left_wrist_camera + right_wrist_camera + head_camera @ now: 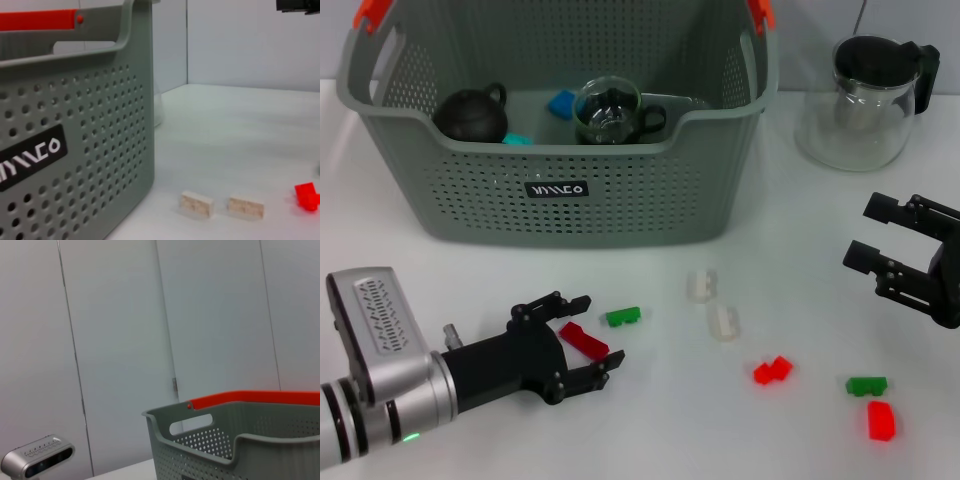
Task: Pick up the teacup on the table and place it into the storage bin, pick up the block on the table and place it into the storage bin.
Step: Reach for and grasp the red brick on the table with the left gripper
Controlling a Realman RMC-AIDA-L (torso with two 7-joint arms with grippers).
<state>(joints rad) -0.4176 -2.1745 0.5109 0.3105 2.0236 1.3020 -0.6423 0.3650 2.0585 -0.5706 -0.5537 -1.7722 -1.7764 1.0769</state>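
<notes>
L gripper (588,338) low on the table (790,300), jaws spread w/ a red block (584,341) lying between them, not clamped.

Green block (623,317) sits just beside that block, on the bin side. Bin (560,205) stands behind, w/ a black teapot (472,113), a glass teacup (612,113) & blue blocks (561,103) already inside. 2 clear blocks (712,304) mid-table; more red blocks (772,371) & a green one (866,385) toward the R. R gripper (875,236) hangs open near the glass jug (865,100), well apart from the blocks, holding nothing.
</notes>
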